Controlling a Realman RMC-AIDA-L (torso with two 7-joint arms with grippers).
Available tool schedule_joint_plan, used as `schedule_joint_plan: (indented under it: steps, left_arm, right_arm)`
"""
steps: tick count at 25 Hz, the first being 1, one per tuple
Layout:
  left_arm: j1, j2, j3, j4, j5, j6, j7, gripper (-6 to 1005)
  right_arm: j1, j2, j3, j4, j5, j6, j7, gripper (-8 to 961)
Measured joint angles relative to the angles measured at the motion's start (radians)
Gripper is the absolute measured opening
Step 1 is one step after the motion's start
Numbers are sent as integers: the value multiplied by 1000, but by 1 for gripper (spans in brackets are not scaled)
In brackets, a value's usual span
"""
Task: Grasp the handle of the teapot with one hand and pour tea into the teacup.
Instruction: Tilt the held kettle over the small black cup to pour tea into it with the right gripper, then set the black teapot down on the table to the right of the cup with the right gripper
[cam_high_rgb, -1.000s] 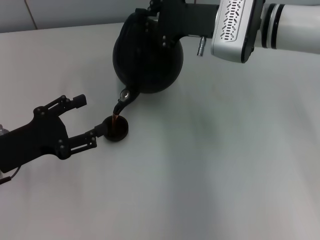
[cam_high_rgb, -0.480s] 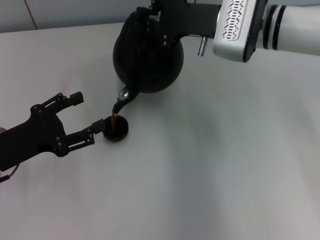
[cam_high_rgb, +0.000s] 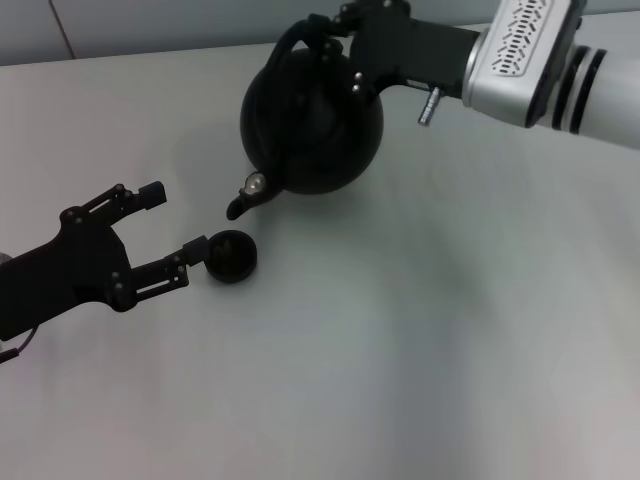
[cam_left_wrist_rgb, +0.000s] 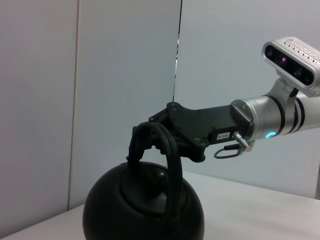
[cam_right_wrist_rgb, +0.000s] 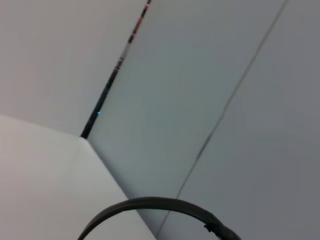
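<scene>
I'm gripping the handle (cam_high_rgb: 318, 32) with the right gripper (cam_high_rgb: 345, 30); the teapot (cam_high_rgb: 312, 125) is looking heavy and rigid. The left gripper (cam_high_rgb: 172, 230) is spread open beside the teacup (cam_high_rgb: 231, 256), one finger close to it, higher up.

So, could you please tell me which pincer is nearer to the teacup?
The left pincer: it is open, one fingertip close to the teacup, higher up. The right pincer is farther back, shut on the handle of the teapot.

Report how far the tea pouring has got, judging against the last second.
Done: the pour seen a second ago has stopped; no stream leaves the spout. In hand: the right gripper holds the handle, tipping the teapot back upright. The left gripper stands open beside the teacup. Left: setting the teapot down.
</scene>
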Motion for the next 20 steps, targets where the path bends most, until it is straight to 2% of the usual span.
schedule_joint_plan:
  steps: [6, 20]
  left_arm:
    - [-2, 0, 0, 0, 0, 0, -8, 864]
    - [-4, -2, 0, 0, 0, 6, -11, 864]
  right_arm:
    - [-33, -4, 2, 13, 106, -23, 6, 81]
    - [-66, -4, 113, 70, 113, -12, 179, 98]
